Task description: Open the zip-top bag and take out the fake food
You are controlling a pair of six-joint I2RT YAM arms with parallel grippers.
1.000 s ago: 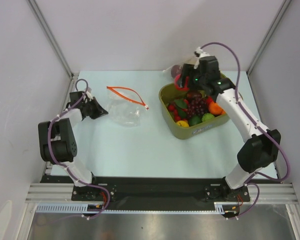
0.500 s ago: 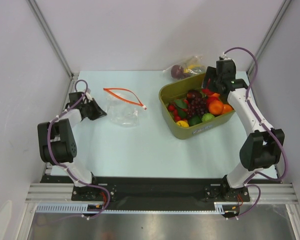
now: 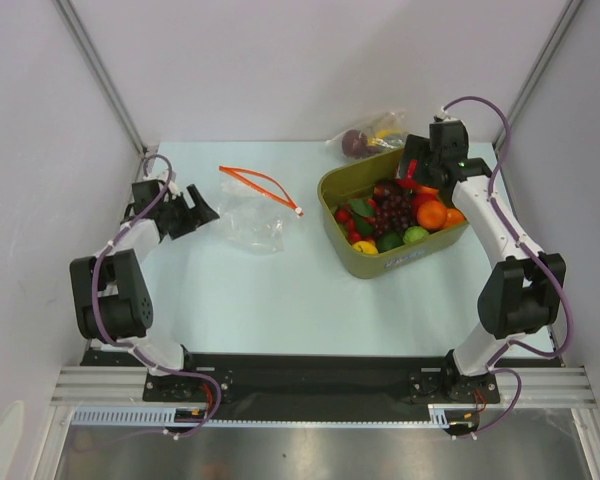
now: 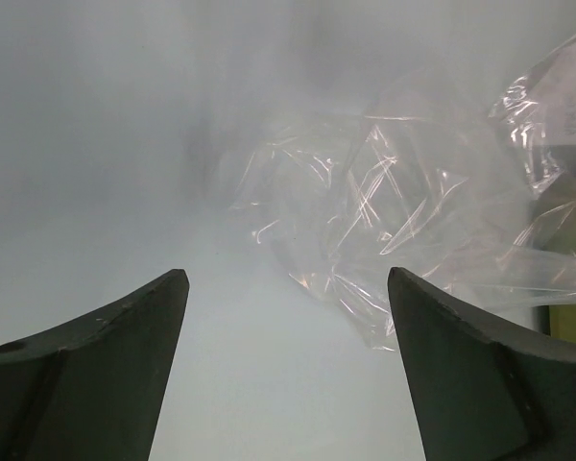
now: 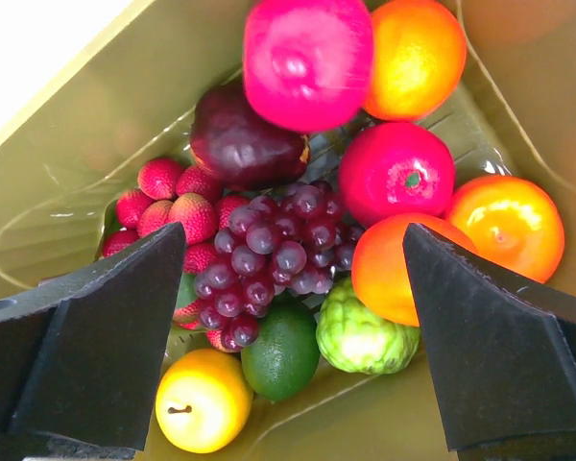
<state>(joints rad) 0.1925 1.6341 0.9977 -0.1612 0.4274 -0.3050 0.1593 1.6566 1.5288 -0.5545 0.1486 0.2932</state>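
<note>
The zip-top bag (image 3: 250, 222) lies crumpled on the table's left half, its red-orange zip strip (image 3: 263, 184) curving along the far side; no fruit shows in it. My left gripper (image 3: 202, 214) stands open just left of the bag, nothing between its fingers; the left wrist view has the bag (image 4: 413, 221) ahead and to the right of that gripper (image 4: 288, 280). The fake food lies in an olive bin (image 3: 400, 262): grape bunch (image 5: 278, 254), maroon fruit (image 5: 240, 144), red apple (image 5: 307, 58), oranges (image 5: 418, 53). My right gripper (image 5: 296, 230) hangs open over them, above the bin's far end (image 3: 412, 176).
A second clear bag (image 3: 372, 135) with yellow and dark fruit shapes lies behind the bin by the back wall. The bin also holds a lime (image 5: 283, 351), a yellow fruit (image 5: 202, 399), a bumpy green fruit (image 5: 365, 336) and strawberries (image 5: 173, 197). Frame posts flank the table.
My left gripper has opened, let go of the bag and drawn back a little. My right arm swung from the bin's far-left corner to its far-right side and its jaws spread wider.
</note>
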